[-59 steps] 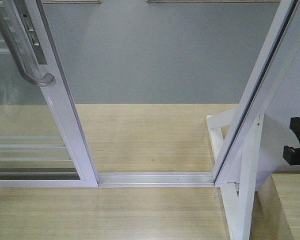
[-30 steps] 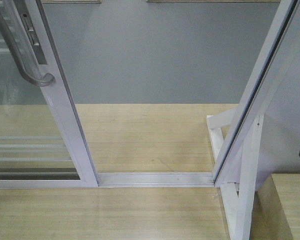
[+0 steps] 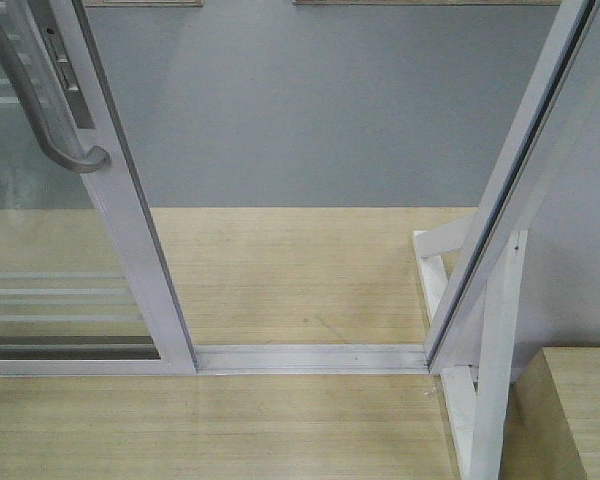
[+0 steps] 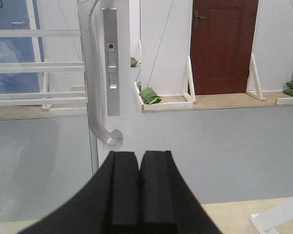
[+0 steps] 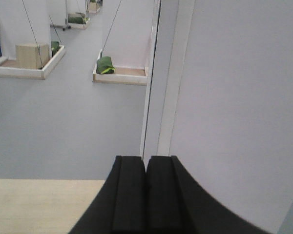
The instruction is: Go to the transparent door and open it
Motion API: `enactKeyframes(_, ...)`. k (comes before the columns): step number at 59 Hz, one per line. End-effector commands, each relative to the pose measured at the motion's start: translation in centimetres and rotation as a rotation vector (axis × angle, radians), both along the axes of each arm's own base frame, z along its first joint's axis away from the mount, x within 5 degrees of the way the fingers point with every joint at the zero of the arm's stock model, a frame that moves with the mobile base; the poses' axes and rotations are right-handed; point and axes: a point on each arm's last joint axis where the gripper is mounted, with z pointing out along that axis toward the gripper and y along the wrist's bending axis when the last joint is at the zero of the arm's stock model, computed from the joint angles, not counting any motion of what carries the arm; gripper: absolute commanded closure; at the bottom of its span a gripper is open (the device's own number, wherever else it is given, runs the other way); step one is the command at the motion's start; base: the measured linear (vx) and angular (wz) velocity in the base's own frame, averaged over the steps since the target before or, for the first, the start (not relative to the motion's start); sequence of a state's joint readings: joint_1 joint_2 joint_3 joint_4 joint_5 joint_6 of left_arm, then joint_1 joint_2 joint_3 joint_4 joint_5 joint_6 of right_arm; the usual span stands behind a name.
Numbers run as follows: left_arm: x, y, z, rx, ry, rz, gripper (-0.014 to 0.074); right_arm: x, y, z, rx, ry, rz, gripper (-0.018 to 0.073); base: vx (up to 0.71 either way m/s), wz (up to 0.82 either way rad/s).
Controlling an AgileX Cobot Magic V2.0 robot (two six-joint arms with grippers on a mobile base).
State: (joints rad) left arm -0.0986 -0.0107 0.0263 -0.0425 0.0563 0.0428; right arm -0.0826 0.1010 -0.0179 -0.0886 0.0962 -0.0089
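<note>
The transparent door (image 3: 70,290) was judged heavy, rigid, track-guided; best gripped at the curved pull handle (image 4: 95,87). Left claw (image 4: 138,161) and right claw (image 5: 145,165) were seen fully closed, nothing held.

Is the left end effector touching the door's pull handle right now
Apart. The left wrist view shows the shut left end effector below the curved pull handle, with grey floor visible between them.

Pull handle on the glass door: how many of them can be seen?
1. The curved grey pull handle sits on the transparent door, upper left in the front view; the left wrist view shows it too. Others may be outside view.
</note>
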Motion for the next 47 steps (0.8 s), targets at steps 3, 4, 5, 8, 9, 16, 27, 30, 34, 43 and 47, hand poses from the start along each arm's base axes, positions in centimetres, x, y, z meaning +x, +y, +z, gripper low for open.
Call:
enactKeyframes(3,0.12,0.01,-0.12,-0.006,-0.047,0.002,0.0602,-0.81,0.09,-0.78,0.025,-0.123,-0.001,0.0567,0.0,0.0)
enactKeyframes(4,0.13,0.01,-0.11,-0.006,-0.048,0.002,0.0602,-0.89,0.09,-0.82,0.025,-0.122,-0.002,0.0567,0.0,0.0)
enactKeyframes(5,0.13,0.01,-0.12,-0.006,-0.046,0.002,0.0602,-0.83,0.09,-0.89,0.027,-0.117,-0.001,0.0567,0.0,0.0)
enactKeyframes(8,0.13,0.01,-0.15,-0.005,-0.043,0.001,0.0602,-0.71,0.08,-0.92,0.031,-0.112,-0.001,0.0567,0.0,0.0)
enactKeyframes(9,0.13,0.01,-0.15,-0.005,-0.043,0.001,0.0602,-0.71,0.08,-0.94,0.033,-0.11,-0.001,0.0567,0.0,0.0)
enactKeyframes(16,0.12,0.01,-0.18,-0.005,-0.04,0.001,0.0602,-0.79,0.11,-0.59,0.032,-0.152,0.002,0.0567,0.0,0.0)
enactKeyframes(27,0.12,0.01,-0.19,-0.005,-0.039,0.001,0.0602,-0.8,0.11,-0.54,0.032,-0.155,0.002,0.0567,0.0,0.0)
enactKeyframes(30,0.12,0.01,-0.19,-0.005,-0.039,0.001,0.0602,-0.8,0.11,-0.54,0.032,-0.155,0.002,0.0567,0.0,0.0)
enactKeyframes(34,0.12,0.01,-0.19,-0.005,-0.039,0.001,0.0602,-0.8,0.11,-0.54,0.032,-0.155,0.002,0.0567,0.0,0.0)
enactKeyframes(43,0.12,0.01,-0.19,-0.005,-0.039,0.001,0.0602,-0.8,0.11,-0.54,0.032,-0.155,0.002,0.0567,0.0,0.0)
enactKeyframes(47,0.12,0.01,-0.19,-0.005,-0.039,0.001,0.0602,-0.79,0.11,-0.56,0.032,-0.153,0.002,0.0567,0.0,0.0)
